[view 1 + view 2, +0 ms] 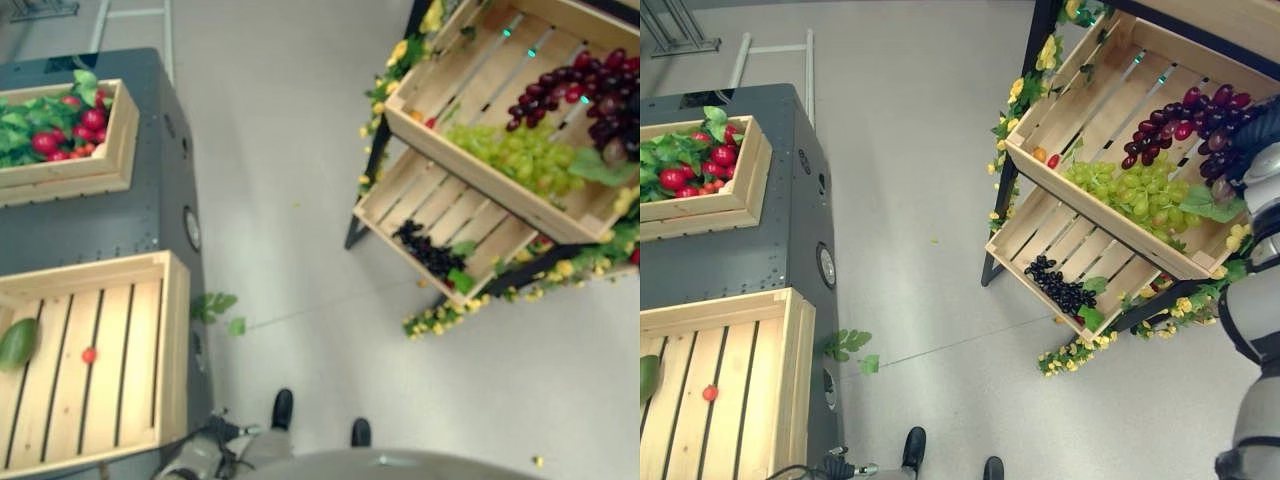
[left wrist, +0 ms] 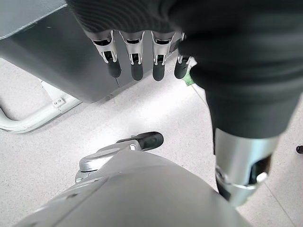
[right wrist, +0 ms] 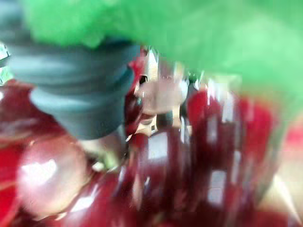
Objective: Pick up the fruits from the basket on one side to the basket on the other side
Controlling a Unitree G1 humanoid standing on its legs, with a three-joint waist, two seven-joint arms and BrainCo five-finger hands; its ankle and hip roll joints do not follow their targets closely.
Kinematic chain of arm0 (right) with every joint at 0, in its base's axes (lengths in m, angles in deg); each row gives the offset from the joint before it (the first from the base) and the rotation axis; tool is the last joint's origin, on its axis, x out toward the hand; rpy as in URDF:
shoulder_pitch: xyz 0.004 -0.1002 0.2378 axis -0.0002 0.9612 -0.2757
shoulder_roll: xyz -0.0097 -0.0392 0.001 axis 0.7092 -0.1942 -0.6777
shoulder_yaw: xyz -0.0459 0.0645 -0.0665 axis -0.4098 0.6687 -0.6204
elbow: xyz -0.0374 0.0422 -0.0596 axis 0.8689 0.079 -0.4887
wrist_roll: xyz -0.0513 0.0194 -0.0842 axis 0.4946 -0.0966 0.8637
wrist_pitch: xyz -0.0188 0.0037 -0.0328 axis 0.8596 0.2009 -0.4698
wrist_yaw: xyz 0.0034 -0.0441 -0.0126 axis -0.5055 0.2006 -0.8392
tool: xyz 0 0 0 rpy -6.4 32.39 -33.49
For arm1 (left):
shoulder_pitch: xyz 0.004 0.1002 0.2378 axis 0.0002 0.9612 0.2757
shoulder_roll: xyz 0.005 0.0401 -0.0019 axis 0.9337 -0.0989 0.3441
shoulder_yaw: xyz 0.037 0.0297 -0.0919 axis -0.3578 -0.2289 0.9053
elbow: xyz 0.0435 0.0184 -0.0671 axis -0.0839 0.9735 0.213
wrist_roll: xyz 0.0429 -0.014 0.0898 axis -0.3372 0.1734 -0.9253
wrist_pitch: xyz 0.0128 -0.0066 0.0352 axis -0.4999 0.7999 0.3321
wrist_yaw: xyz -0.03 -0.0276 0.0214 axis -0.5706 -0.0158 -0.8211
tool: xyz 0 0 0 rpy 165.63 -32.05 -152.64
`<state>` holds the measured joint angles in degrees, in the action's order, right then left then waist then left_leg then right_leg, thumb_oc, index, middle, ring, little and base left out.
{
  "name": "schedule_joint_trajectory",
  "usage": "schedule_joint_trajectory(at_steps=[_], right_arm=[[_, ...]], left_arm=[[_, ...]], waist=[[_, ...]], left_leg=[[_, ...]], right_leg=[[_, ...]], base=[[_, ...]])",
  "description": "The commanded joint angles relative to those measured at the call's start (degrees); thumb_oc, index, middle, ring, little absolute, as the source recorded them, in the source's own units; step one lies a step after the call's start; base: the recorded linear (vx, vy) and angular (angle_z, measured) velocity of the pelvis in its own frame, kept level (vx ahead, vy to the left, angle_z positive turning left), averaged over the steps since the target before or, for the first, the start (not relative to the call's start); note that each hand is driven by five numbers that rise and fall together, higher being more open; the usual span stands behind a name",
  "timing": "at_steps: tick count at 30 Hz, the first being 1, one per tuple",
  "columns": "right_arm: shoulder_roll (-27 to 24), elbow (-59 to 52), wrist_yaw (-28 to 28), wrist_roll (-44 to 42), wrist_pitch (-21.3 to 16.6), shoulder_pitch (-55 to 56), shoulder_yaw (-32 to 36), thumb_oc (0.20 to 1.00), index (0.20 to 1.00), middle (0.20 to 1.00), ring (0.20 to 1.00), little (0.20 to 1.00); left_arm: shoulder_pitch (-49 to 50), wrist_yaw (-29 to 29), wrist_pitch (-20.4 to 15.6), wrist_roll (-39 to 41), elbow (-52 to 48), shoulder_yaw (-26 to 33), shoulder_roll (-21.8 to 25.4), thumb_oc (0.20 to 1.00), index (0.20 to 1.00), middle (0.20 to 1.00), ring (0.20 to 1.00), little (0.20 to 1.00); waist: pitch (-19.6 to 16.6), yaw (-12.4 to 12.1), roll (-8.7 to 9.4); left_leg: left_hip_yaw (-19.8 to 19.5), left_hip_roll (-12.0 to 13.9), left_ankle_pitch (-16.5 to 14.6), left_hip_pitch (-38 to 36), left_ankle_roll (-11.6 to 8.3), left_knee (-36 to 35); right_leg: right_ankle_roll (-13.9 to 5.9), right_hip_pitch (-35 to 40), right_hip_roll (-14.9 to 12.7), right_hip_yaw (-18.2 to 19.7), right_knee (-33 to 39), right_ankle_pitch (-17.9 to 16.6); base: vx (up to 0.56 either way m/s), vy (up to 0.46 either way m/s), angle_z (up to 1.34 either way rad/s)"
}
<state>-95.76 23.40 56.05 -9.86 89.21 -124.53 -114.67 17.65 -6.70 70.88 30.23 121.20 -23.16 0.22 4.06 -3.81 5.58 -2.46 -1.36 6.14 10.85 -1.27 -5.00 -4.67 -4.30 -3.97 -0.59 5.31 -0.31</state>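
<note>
Grey cabinet (image 1: pixel 760 250) bearing two crates, black rack (image 1: pixel 1015 190) holding two more

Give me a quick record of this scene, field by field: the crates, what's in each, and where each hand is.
Upper shelf crate: dark red grapes, green grapes
Lower shelf crate: black grapes
Far crate on cabinet: red fruits among green leaves
Near crate on cabinet: one green fruit, one small red fruit
Right hand: down among the dark red grapes, fingers unclear
Left hand: hanging beside the cabinet, fingers straight, holding nothing
</note>
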Motion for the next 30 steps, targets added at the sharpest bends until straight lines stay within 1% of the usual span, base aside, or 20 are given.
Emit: schedule_joint_trajectory(at_steps=[1, 2, 7, 10, 11, 13, 15, 17, 18, 19, 20, 21, 22, 23, 24, 26, 29, 30], right_arm=[[-4.9, -1.7, -0.1, 7.2, -1.2, -8.1, -7.8, 1.0, 1.0, 1.0, 1.0, 1.0], [-5.2, -2.3, -0.4, 7.7, -1.9, -6.7, -8.0, 1.0, 1.0, 1.0, 1.0, 1.0], [-5.2, -6.3, -0.5, 9.2, -2.4, -6.2, -8.4, 1.0, 1.0, 1.0, 1.0, 1.0], [-7.0, -13.6, 0.1, 9.2, -3.5, -5.0, -7.6, 1.0, 1.0, 1.0, 1.0, 1.0], [-8.3, -17.3, 0.6, 8.4, -4.1, -3.5, -6.0, 1.0, 1.0, 1.0, 1.0, 1.0], [-8.9, -19.8, 0.8, 7.7, -4.5, -2.1, -4.7, 1.0, 1.0, 1.0, 1.0, 1.0], [-10.0, -25.5, 1.6, 4.4, -5.4, 1.5, -0.2, 1.0, 1.0, 1.0, 1.0, 1.0], [-10.6, -32.2, 1.8, 2.3, -6.0, 7.4, 6.1, 1.0, 1.0, 1.0, 1.0, 1.0], [-10.6, -32.4, 1.8, 2.3, -6.0, 7.8, 6.5, 1.0, 1.0, 1.0, 1.0, 1.0], [-10.0, -36.9, 2.0, -2.8, -7.7, 13.5, 12.6, 1.0, 1.0, 1.0, 1.0, 1.0], [-9.4, -40.1, 1.9, -5.4, -8.6, 17.5, 16.7, 1.0, 1.0, 1.0, 1.0, 1.0], [-8.3, -42.7, 1.4, -8.0, -9.6, 20.5, 19.6, 1.0, 1.0, 1.0, 1.0, 1.0], [-8.3, -43.1, 1.4, -7.9, -9.5, 21.4, 20.5, 1.0, 1.0, 1.0, 1.0, 1.0], [-6.1, -48.1, 1.7, -10.4, -10.8, 27.8, 26.4, 1.0, 1.0, 1.0, 1.0, 1.0], [-4.2, -51.2, 1.3, -13.0, -11.8, 30.7, 29.1, 1.0, 1.0, 1.0, 1.0, 1.0], [-1.0, -57.6, 1.2, -14.2, -13.0, 36.8, 34.4, 1.0, 1.0, 1.0, 1.0, 1.0], [3.1, -66.1, 0.6, -15.0, -13.8, 43.5, 39.4, 1.0, 1.0, 1.0, 1.0, 1.0], [4.3, -68.6, -0.3, -15.3, -14.2, 45.1, 39.9, 1.0, 1.0, 1.0, 1.0, 1.0]], left_arm=[[0.1, -0.7, 0.4, -0.6, 4.4, -4.2, -1.7, 1.0, 1.0, 1.0, 1.0, 1.0], [0.1, -0.9, 0.1, -0.8, 4.5, -4.4, -2.1, 1.0, 1.0, 1.0, 1.0, 1.0], [-0.1, -0.9, 0.1, -1.0, 4.9, -4.4, -2.4, 1.0, 1.0, 1.0, 1.0, 1.0], [-0.4, -1.2, -0.1, -1.6, 4.9, -4.4, -3.0, 1.0, 1.0, 1.0, 1.0, 1.0], [-0.5, -1.1, -0.2, -1.9, 4.9, -4.0, -3.1, 1.0, 1.0, 1.0, 1.0, 1.0], [-0.6, -1.0, -0.3, -2.0, 4.8, -3.8, -3.2, 1.0, 1.0, 1.0, 1.0, 1.0], [-0.4, -1.0, -0.5, -2.1, 4.7, -3.2, -3.6, 1.0, 1.0, 1.0, 1.0, 1.0], [-0.2, -0.8, -0.4, -2.3, 4.8, -2.6, -3.7, 1.0, 1.0, 1.0, 1.0, 1.0], [-0.2, -0.8, -0.4, -2.3, 4.8, -2.7, -3.6, 1.0, 1.0, 1.0, 1.0, 1.0], [-0.2, -1.0, -0.6, -2.3, 4.6, -2.0, -4.3, 1.0, 1.0, 1.0, 1.0, 1.0], [0.0, -1.0, -0.7, -2.4, 4.5, -1.9, -4.1, 1.0, 1.0, 1.0, 1.0, 1.0], [0.0, -1.1, -0.9, -2.4, 4.2, -1.5, -4.5, 1.0, 1.0, 1.0, 1.0, 1.0], [0.1, -1.1, -0.9, -2.4, 4.2, -1.7, -4.2, 1.0, 1.0, 1.0, 1.0, 1.0], [0.2, -1.1, -1.0, -2.8, 3.7, -1.3, -4.4, 1.0, 1.0, 1.0, 1.0, 1.0], [0.2, -1.0, -1.1, -3.0, 3.5, -0.9, -4.7, 1.0, 1.0, 1.0, 1.0, 1.0], [0.3, -0.8, -1.2, -3.4, 3.1, -0.4, -4.9, 1.0, 1.0, 1.0, 1.0, 1.0], [0.4, -0.5, -1.0, -4.0, 2.6, 0.5, -4.7, 1.0, 1.0, 1.0, 1.0, 1.0], [0.3, -0.5, -1.0, -4.4, 2.6, 0.7, -4.8, 1.0, 1.0, 1.0, 1.0, 1.0]], waist=[[-0.8, -0.9, -0.38], [-0.7, -1.0, -0.65], [-0.7, -0.7, -0.85], [-1.0, -0.3, -1.18], [-1.1, -0.1, -1.2], [-1.2, -0.1, -1.18], [-1.3, 0.1, -1.28], [-1.5, 0.2, -1.07], [-1.5, 0.1, -0.94], [-1.5, 0.3, -1.28], [-1.6, 0.2, -1.07], [-1.5, 0.3, -1.26], [-1.5, 0.2, -1.02], [-1.6, 0.2, -1.09], [-1.5, 0.3, -1.27], [-1.5, 0.1, -1.28], [-1.6, -0.3, -1.16], [-1.7, -0.4, -1.27]], left_leg=[[0.7, 0.5, -6.9, -4.3, -1.91, 0.3], [0.5, 0.5, -6.9, -4.4, -1.92, 0.3], [0.5, 0.3, -7.1, -4.7, -1.88, 0.3], [0.5, 0.2, -7.3, -4.9, -1.7, 0.3], [0.4, 0.1, -7.5, -5.0, -1.63, 0.2], [0.4, 0.1, -7.5, -5.0, -1.58, 0.3], [0.4, 0.1, -7.6, -5.1, -1.42, 0.3], [0.4, 0.0, -7.8, -5.2, -1.22, 0.3], [0.4, 0.0, -7.8, -5.2, -1.22, 0.3], [0.5, 0.0, -7.8, -5.3, -1.08, 0.3], [0.5, -0.1, -7.9, -5.3, -0.99, 0.3], [0.5, -0.2, -8.0, -5.2, -0.88, 0.4], [0.5, -0.2, -8.0, -5.2, -0.88, 0.4], [0.5, -0.3, -8.0, -5.1, -0.68, 0.4], [0.5, -0.4, -8.0, -5.1, -0.53, 0.4], [0.5, -0.6, -8.1, -5.0, -0.27, 0.4], [0.3, -0.9, -8.1, -4.9, 0.07, 0.5], [0.3, -1.0, -8.1, -4.9, 0.13, 0.5]], right_leg=[[-1.77, -1.5, 1.6, 0.9, -0.3, 1.8], [-1.69, -1.3, 1.5, 0.8, -0.3, 1.9], [-1.67, -0.9, 1.5, 0.7, -0.3, 2.1], [-1.82, -0.5, 1.3, 0.6, -0.3, 2.3], [-1.95, -0.3, 1.2, 0.5, -0.3, 2.3], [-1.98, -0.3, 1.1, 0.5, -0.3, 2.3], [-2.09, -0.2, 1.0, 0.6, -0.3, 2.3], [-2.2, -0.1, 0.9, 0.8, -0.3, 2.3], [-2.2, -0.1, 0.9, 0.8, -0.3, 2.3], [-2.28, -0.2, 0.7, 0.9, -0.3, 2.2], [-2.35, -0.2, 0.6, 0.9, -0.3, 2.1], [-2.4, -0.3, 0.6, 1.0, -0.3, 2.0], [-2.4, -0.3, 0.6, 1.0, -0.3, 2.0], [-2.51, -0.5, 0.4, 1.1, -0.3, 1.8], [-2.53, -0.6, 0.4, 1.3, -0.3, 1.6], [-2.62, -0.7, 0.2, 1.4, -0.3, 1.5], [-2.8, -0.9, -0.1, 1.4, -0.3, 1.1], [-2.82, -0.9, -0.2, 1.5, -0.3, 1.1]], base=[[0.01, 0.0, 0.05], [0.0, 0.0, 0.0], [0.0, 0.0, 0.0], [0.0, 0.0, 0.0], [0.0, 0.0, 0.0], [0.0, 0.007, 0.02], [-0.01, 0.018, 0.06], [0.0, 0.0, 0.0], [0.0, 0.0, 0.0], [0.0, 0.0, 0.0], [-0.04, 0.034, 0.01], [0.0, 0.0, 0.0], [0.0, 0.0, 0.0], [0.0, 0.0, 0.0], [-0.04, 0.026, 0.0], [-0.04, 0.021, -0.01], [-0.03, 0.028, -0.06], [0.0, 0.0, 0.0]])
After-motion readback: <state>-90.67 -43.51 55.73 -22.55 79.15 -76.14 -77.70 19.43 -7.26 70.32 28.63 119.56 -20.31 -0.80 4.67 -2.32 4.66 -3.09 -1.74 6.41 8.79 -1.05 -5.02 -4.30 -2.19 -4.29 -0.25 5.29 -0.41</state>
